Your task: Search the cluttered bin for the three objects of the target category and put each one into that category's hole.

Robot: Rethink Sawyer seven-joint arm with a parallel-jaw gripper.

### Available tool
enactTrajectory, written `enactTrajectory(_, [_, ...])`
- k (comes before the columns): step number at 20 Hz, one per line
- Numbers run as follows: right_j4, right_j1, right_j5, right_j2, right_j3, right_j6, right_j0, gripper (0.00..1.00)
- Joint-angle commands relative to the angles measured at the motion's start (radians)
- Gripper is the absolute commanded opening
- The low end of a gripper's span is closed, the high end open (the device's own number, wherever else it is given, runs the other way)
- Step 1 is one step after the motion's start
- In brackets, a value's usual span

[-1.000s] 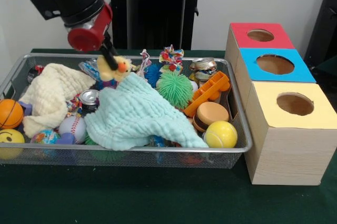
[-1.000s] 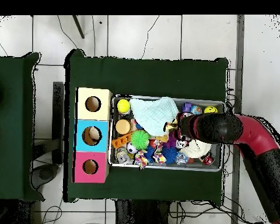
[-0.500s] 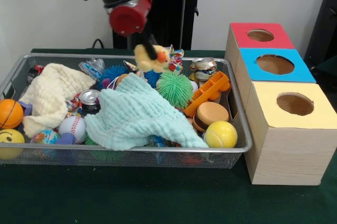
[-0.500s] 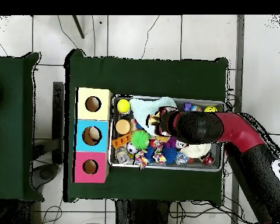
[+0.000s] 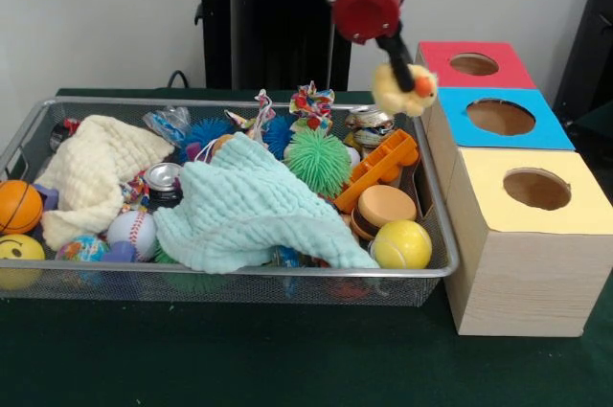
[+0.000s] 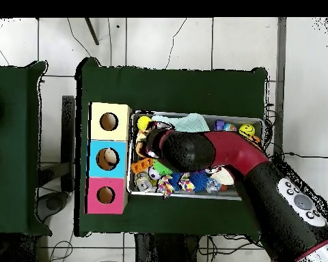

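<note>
While gripping the duck (image 5: 403,90), the hand (image 5: 395,48) has swung from bin (image 5: 239,272) toward boxes.

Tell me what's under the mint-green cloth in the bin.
The mint-green cloth drapes over the middle of the bin. Only blue, green and reddish bits show at its front hem; the rest beneath is covered. The baseball and soda can sit beside its left edge.
</note>
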Motion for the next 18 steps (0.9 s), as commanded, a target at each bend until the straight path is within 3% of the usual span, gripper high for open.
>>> enactTrajectory(1, [0.109, -0.089, -0.012, -0.073, 0.150, 0.372, 0.020, 0.00])
enactTrajectory(4, [0.125, -0.120, -0.011, -0.058, 0.195, 0.367, 0.021, 0.00])
enactTrajectory(9, [0.113, -0.134, -0.014, -0.112, 0.234, 0.381, 0.058, 0.00])
enactTrajectory(18, [0.141, -0.171, -0.117, -0.177, 0.318, 0.462, 0.149, 0.00])
